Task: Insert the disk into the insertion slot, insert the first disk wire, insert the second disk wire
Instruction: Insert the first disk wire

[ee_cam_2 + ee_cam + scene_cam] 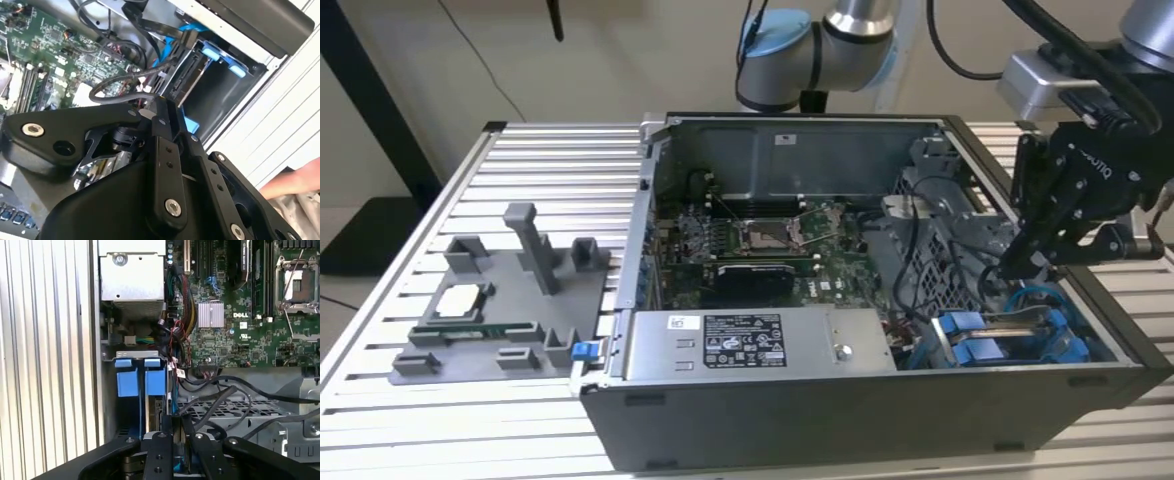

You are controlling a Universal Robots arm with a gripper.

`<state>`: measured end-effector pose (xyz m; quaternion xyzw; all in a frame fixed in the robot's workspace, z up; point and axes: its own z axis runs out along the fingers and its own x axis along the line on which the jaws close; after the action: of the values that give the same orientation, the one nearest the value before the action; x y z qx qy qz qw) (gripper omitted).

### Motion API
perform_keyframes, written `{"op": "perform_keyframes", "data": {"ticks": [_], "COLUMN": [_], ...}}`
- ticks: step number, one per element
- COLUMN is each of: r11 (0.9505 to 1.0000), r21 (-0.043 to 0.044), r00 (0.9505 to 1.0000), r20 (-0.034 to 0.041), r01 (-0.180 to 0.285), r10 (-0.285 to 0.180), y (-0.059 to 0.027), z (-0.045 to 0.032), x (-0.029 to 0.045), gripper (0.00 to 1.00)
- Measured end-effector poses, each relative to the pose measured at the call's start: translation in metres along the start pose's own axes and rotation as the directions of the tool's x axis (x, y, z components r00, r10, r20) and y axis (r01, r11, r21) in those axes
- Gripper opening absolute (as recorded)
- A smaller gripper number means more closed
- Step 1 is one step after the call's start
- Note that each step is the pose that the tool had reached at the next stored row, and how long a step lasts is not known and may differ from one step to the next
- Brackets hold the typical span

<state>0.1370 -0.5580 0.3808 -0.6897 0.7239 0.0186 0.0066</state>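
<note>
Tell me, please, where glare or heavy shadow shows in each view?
Exterior view: even light, the gripper a dark shape over the case. Second wrist view: the ribbed table is washed out. First wrist view: the heatsink glints brightly.

Looking like a robotics lab: resting an opened grey metal computer case (854, 430) on a ribbed aluminium-profile table (400, 420), keeping a grey plastic parts fixture (507, 300) at the exterior view's left, mounting a silver-and-blue robot arm (821, 45) at the far side.
</note>
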Motion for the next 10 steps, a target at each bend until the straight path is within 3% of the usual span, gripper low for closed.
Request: {"op": "perform_keyframes", "data": {"ticks": [10], "r11": [1.0000], "r21": [0.0053], "r00": [1.0000], "r20": [-0.0019], "r01": [0.000], "r10": [0.000], "y": [-0.0147], "z": [0.0114], "x": [-0.0003], "gripper": [0.00]}}
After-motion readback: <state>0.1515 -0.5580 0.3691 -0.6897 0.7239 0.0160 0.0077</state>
